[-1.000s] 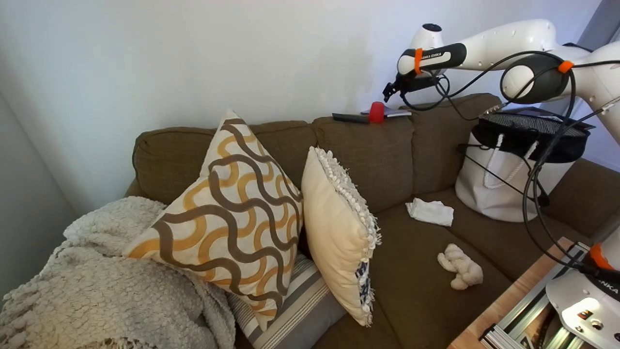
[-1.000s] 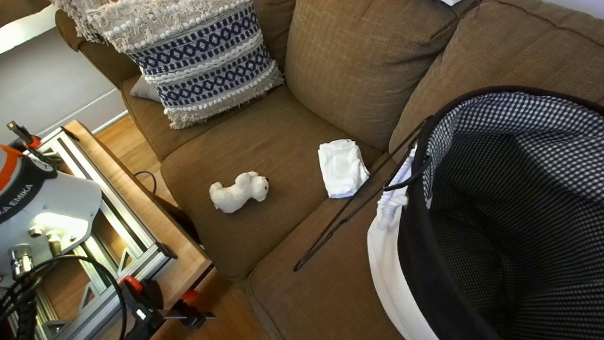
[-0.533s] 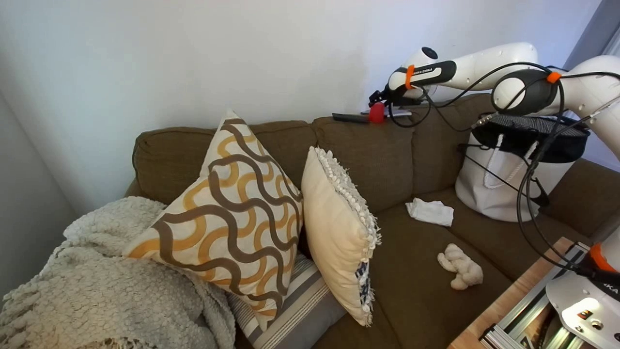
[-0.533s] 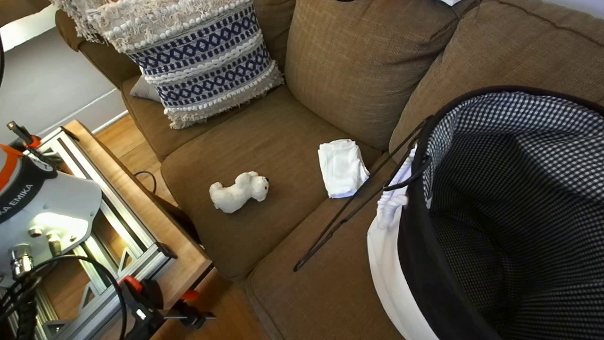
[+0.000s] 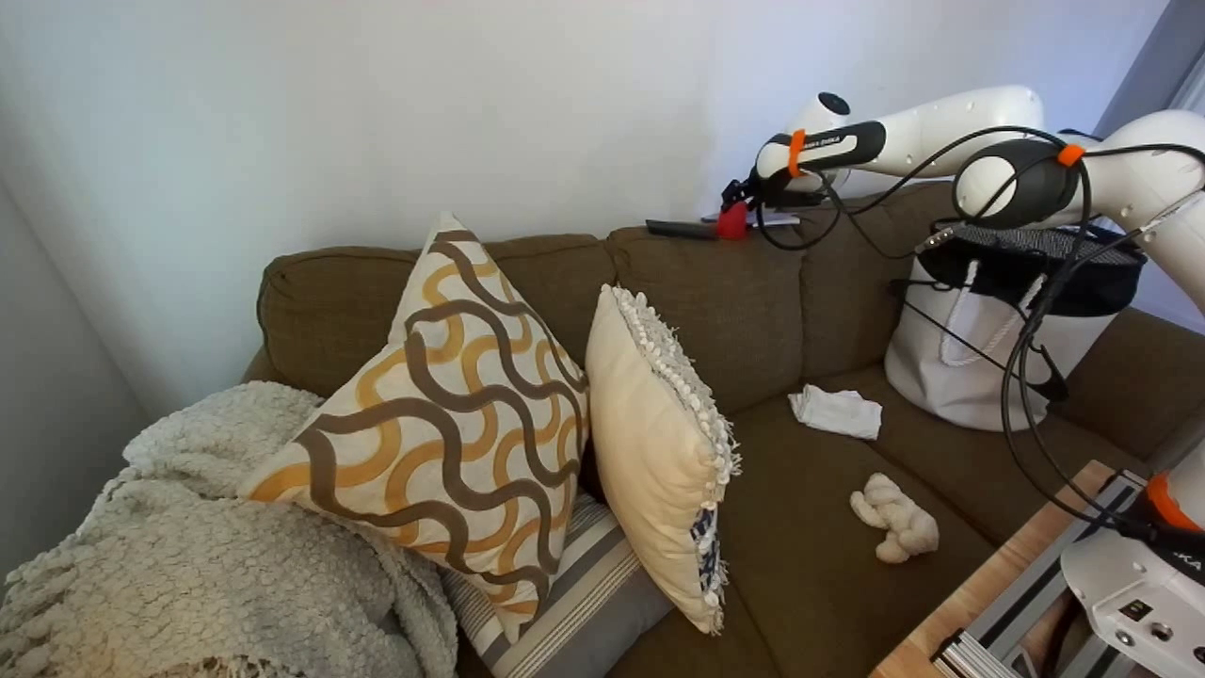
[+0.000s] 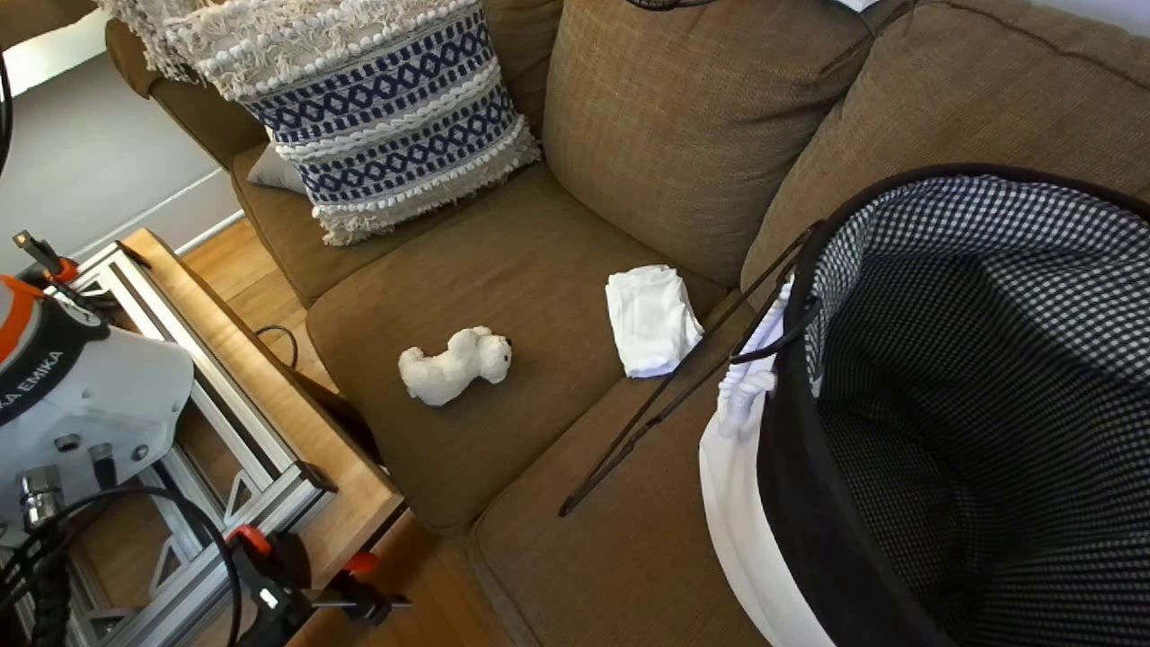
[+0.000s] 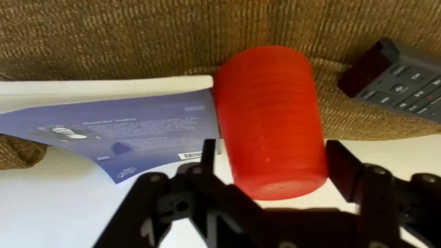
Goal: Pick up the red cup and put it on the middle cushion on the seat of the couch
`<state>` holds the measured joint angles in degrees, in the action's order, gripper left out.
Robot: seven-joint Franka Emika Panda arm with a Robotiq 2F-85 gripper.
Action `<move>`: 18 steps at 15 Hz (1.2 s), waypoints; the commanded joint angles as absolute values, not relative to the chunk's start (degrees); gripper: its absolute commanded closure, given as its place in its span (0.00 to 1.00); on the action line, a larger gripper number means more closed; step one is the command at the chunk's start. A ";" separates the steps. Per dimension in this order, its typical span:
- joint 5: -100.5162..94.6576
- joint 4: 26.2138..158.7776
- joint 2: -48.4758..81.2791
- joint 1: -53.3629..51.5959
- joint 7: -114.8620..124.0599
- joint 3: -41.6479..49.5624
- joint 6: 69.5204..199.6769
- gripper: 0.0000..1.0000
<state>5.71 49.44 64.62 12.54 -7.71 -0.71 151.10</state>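
The red cup (image 5: 731,224) stands upside down on top of the couch back, by the wall. In the wrist view the cup (image 7: 272,113) fills the middle, with its closed end toward me. My gripper (image 7: 270,146) is open around that closed end. The right finger is against or very close to the cup's side; a gap shows between the left finger and the cup. The gripper (image 5: 737,194) also shows just above the cup in an exterior view. The middle seat cushion (image 6: 530,261) is brown and shows in both exterior views (image 5: 800,527).
A book (image 7: 155,127) lies left of the cup and a black remote (image 7: 403,81) right of it. On the middle seat lie a white plush toy (image 6: 454,364) and a folded white cloth (image 6: 651,319). A fringed pillow (image 5: 650,443) and a large basket (image 6: 782,503) flank it.
The arm has come down and to the left in an exterior view, bringing the gripper from above the cup to around its top. In the last half second it has barely moved.
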 commanded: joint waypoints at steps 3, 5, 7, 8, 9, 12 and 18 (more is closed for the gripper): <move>1.84 45.54 67.41 8.89 -0.48 7.81 149.96 0.58; 1.67 44.94 67.63 8.44 -0.92 8.19 149.63 0.58; 2.99 45.85 65.75 9.00 -5.52 5.12 150.21 0.58; 3.57 46.84 64.17 9.34 -8.28 3.18 150.24 0.58; 3.88 47.57 62.84 9.36 -10.48 1.65 150.26 0.58; 2.88 53.63 55.88 8.14 -12.58 1.03 146.90 0.58; -2.07 68.03 42.63 3.08 -2.04 6.60 132.82 0.58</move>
